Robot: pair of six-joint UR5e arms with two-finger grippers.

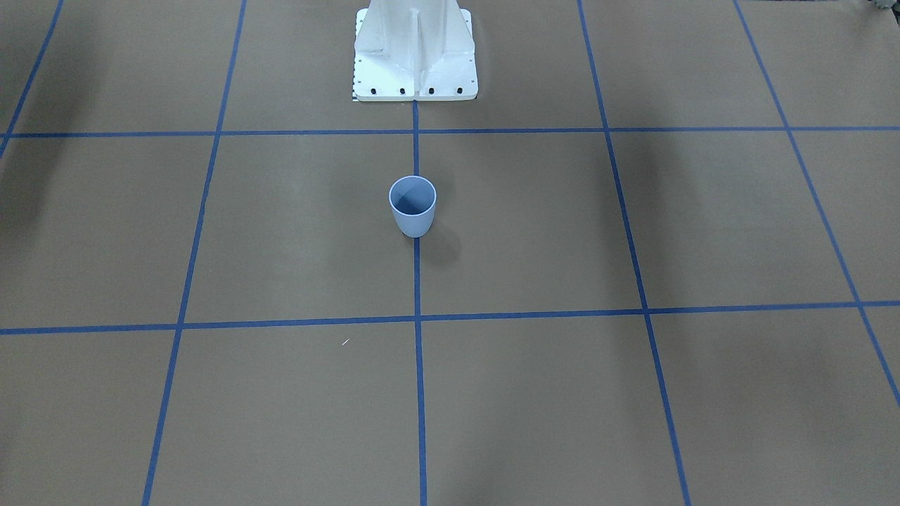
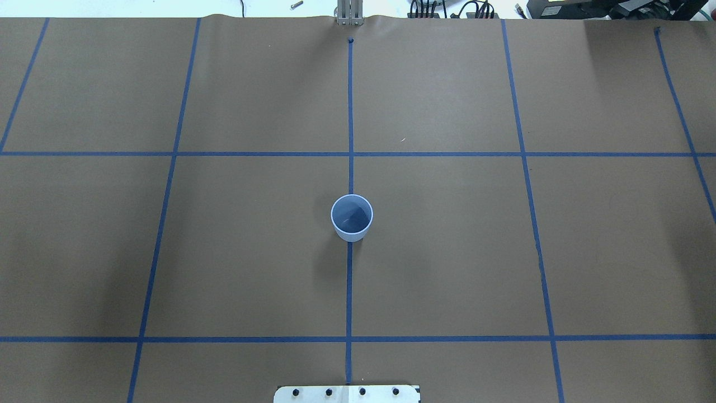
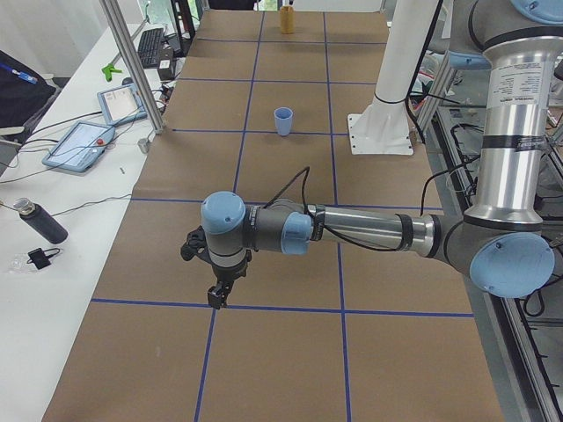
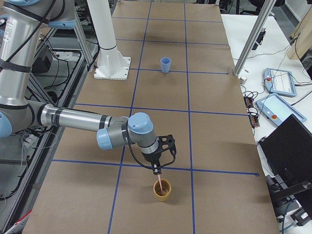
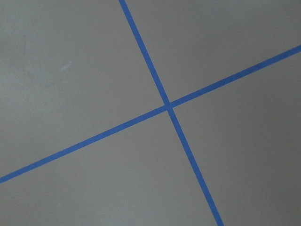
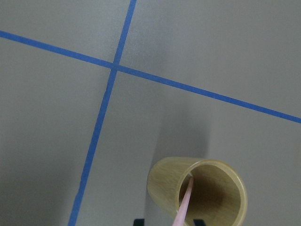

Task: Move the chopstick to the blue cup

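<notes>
The pale blue cup stands upright in the middle of the frame. The thin pink chopstick leans inside a wooden cup at the bottom.

A robotics lab. Two industrial arms, the left arm and the right arm, reach over a table wrapped in brown paper and squared off with blue tape. A bolted white pedestal stands on the robot's side. Beyond the left gripper, away from the robot, a white bench carries a teach pendant, an aluminium frame post and a dark bottle. Beyond the right gripper, on that same far side, lie loose cables and a black laptop.
</notes>
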